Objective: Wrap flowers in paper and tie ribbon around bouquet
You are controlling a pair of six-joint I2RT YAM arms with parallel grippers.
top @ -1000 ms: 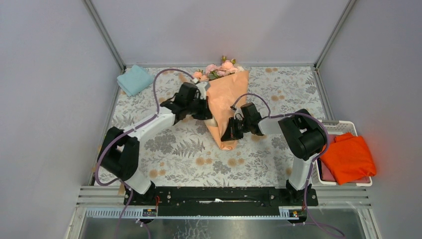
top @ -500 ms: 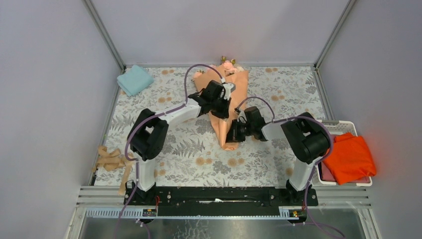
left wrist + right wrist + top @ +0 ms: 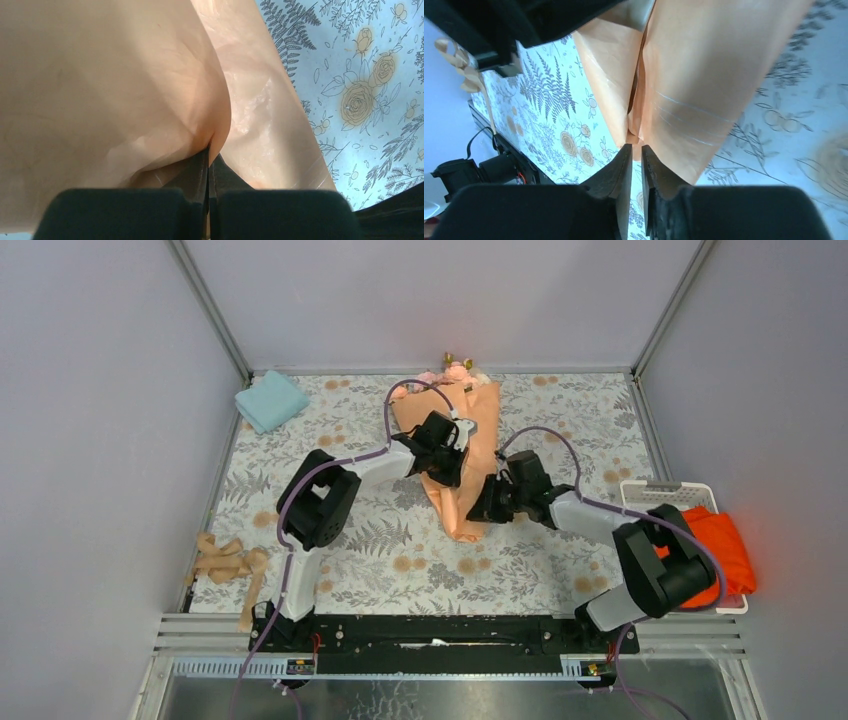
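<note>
Two hands, left hand [image 3: 209, 150] clenched on a fold of the paper [image 3: 100, 75], right hand [image 3: 636, 150] slightly parted at its tip

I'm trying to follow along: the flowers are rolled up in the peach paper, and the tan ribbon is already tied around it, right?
Not quite. The flowers are only partly wrapped in the peach paper, and the tan ribbon is not tied around it: it lies loose on the table, beside the left arm. The top view shows this.
</note>
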